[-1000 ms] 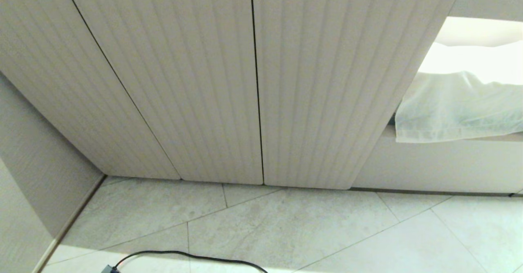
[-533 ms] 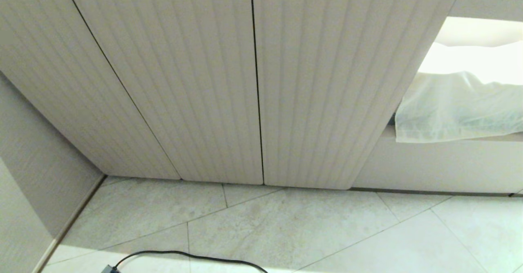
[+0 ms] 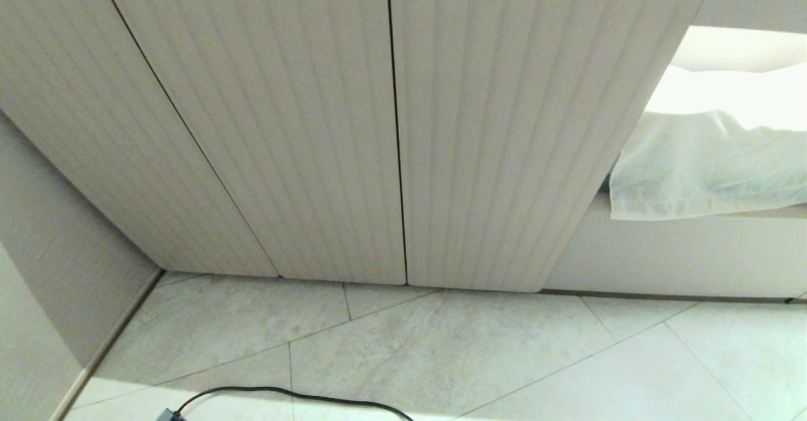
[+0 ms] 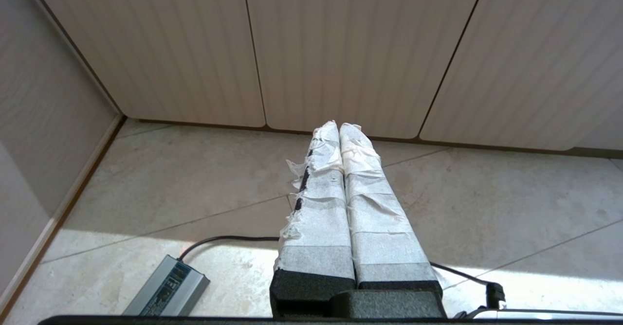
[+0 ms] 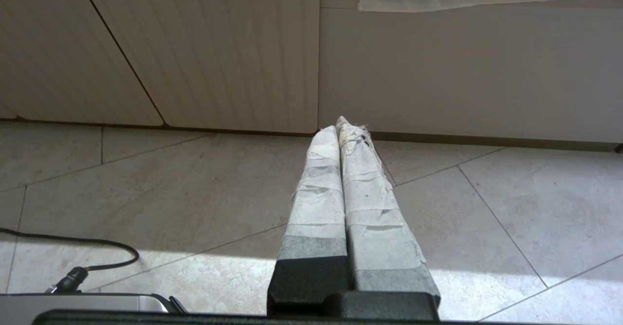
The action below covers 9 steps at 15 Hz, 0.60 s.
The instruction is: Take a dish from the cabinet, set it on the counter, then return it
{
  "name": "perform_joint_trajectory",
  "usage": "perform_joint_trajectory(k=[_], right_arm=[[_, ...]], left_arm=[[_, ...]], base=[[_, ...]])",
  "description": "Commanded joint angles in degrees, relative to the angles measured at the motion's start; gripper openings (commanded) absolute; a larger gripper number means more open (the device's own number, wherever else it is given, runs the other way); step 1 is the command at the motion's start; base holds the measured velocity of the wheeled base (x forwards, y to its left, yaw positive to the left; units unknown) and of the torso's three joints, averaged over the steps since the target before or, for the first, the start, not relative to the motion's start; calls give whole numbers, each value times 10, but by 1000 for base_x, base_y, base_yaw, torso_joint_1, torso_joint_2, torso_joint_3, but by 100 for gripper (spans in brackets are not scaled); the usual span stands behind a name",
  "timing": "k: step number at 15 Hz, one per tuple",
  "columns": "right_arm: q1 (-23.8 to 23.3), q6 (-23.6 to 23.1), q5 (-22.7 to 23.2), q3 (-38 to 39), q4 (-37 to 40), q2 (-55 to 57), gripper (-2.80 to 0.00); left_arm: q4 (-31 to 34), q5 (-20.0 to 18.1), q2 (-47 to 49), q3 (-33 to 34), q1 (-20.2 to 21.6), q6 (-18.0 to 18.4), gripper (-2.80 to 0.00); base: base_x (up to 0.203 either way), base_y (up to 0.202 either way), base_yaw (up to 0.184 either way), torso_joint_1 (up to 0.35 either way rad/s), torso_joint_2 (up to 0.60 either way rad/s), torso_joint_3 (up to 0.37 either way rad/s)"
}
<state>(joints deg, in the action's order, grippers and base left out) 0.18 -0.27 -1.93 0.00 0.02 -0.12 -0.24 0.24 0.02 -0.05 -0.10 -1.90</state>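
Beige ribbed cabinet [image 3: 391, 125] doors closed, left claw [image 4: 339, 126] clenched, right claw [image 5: 339, 123] clenched

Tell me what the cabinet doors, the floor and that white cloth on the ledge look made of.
Cabinet doors: probably matte beige laminate or painted board, vertically ribbed. Floor: pale stone-look tile, with grout lines and mottling. White cloth: thin, semi-sheer woven fabric, draped and hemmed.

Bright daylight blows out the white opening [image 3: 737, 80] at the head view's upper right, washing the sheer white cloth [image 3: 706, 169] pale. Sunlit bands cross the grey stone floor tiles [image 4: 535, 286], their far part shaded. The ribbed beige cabinet doors [image 3: 391, 125] splay outward, slightly soft.
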Motion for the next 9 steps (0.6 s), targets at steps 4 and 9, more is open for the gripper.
perform_joint_trajectory(k=[4,9], right_arm=[[0,-17,8,0,0,1,-280],[0,-11,9,0,0,1,-280]], left_arm=[[0,0,0,0,0,0,-280],[0,0,0,0,0,0,-280]], base=[[0,0,0,0,0,0],[0,0,0,0,0,0]])
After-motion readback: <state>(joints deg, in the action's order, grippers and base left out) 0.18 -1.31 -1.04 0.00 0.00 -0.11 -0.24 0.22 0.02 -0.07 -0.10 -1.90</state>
